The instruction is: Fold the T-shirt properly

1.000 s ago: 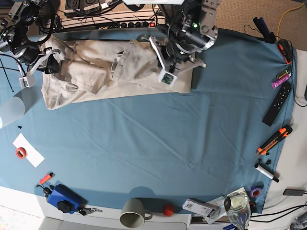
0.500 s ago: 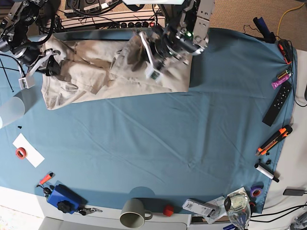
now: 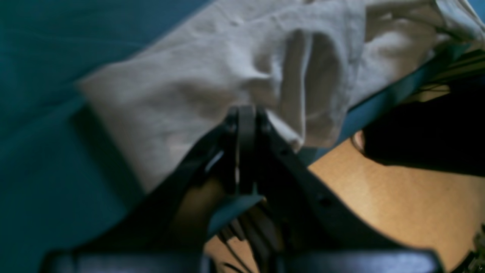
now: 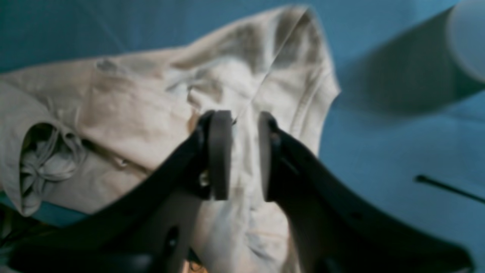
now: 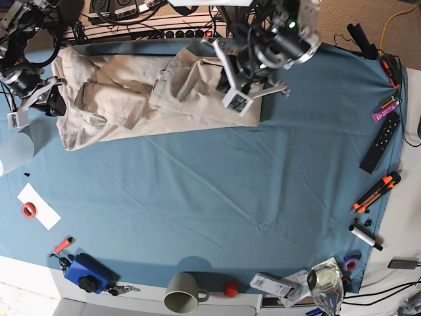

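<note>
The blue table cloth [image 5: 217, 197] covers nearly the whole table, and the T-shirt [image 5: 131, 99] lies bunched along its far edge, stretched sideways between the two arms and far from flat, with folds piled near its middle. It still reaches the same stretch of cloth as a second ago, but its left end in the base view now looks less covered, since the right gripper [image 4: 240, 151] has drawn outward past that end. In the right wrist view its jaws stand a little apart with shirt fabric below them; they do not pinch it. The left gripper [image 3: 246, 125] is over the shirt's other end near the far table edge. In the left wrist view its jaws are pressed together above the shirt, with no fabric caught at the tips. Judged from this, the arms are hovering above the shirt, and no real fold is made yet. Small things sit untouched along the near and side edges: a mug [image 5: 183, 291], a remote [image 5: 380, 142], a clear cup [image 5: 14, 153].
</note>
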Motion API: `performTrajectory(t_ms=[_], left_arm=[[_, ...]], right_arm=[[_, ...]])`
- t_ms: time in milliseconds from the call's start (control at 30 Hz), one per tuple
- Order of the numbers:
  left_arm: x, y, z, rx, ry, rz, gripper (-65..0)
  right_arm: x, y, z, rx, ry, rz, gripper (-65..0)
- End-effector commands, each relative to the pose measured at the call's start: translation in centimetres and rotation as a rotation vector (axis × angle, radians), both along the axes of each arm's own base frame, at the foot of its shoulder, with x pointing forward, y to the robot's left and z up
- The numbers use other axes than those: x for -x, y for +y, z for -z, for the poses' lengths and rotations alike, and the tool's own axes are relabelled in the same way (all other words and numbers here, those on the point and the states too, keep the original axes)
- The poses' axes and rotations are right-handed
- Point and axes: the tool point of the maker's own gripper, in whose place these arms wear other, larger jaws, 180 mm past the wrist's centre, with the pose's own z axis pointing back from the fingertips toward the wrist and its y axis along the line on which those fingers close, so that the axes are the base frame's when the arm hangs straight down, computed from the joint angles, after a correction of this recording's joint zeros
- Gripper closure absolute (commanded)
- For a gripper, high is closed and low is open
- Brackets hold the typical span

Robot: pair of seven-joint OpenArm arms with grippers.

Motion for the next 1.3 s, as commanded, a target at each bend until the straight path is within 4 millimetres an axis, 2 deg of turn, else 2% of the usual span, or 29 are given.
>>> performTrajectory(t_ms=[0, 67, 100, 300, 400, 567, 767, 900, 1167, 1267], left_arm=[[0.2, -0.3, -1.1, 0.034, -0.033, 0.003, 0.0], [1.2, 0.1, -0.7, 0.026, -0.015, 0.007, 0.0], [1.6, 0.1, -0.4, 0.023, -0.002, 0.009, 0.0], [2.7, 0.4, 0.3, 0.01, 0.03, 0.017, 0.0], [2.7, 0.5, 0.3, 0.008, 0.03, 0.019, 0.0], [2.7, 0.4, 0.3, 0.007, 0.028, 0.021, 0.0], [2.7, 0.4, 0.3, 0.008, 0.028, 0.021, 0.0], [2.6, 0.4, 0.2, 0.012, 0.021, 0.019, 0.0], [2.1, 0.2, -0.3, 0.034, -0.011, 0.011, 0.0], [2.1, 0.2, -0.3, 0.034, -0.012, 0.011, 0.0]], right_arm=[[-0.3, -0.6, -1.0, 0.034, -0.023, -0.005, -22.8], [0.1, -0.7, -0.7, 0.04, -0.007, -0.004, -30.9], [0.2, -0.6, -0.6, 0.039, -0.004, -0.004, -32.4], [0.6, -1.0, -0.2, 0.059, 0.016, 0.004, -32.4], [0.4, -2.2, 0.1, 0.091, 0.024, 0.051, -32.4], [-0.1, -3.7, 2.7, -0.013, 0.061, 0.132, -32.4], [0.9, -3.7, 6.6, -0.174, 0.157, 0.177, -32.4], [2.0, -2.7, 8.0, -0.273, 0.216, 0.176, -32.4], [0.7, -1.0, 6.6, -0.416, 0.118, 0.152, -32.4], [0.7, 0.1, 6.9, -0.443, 0.124, 0.131, -32.4]])
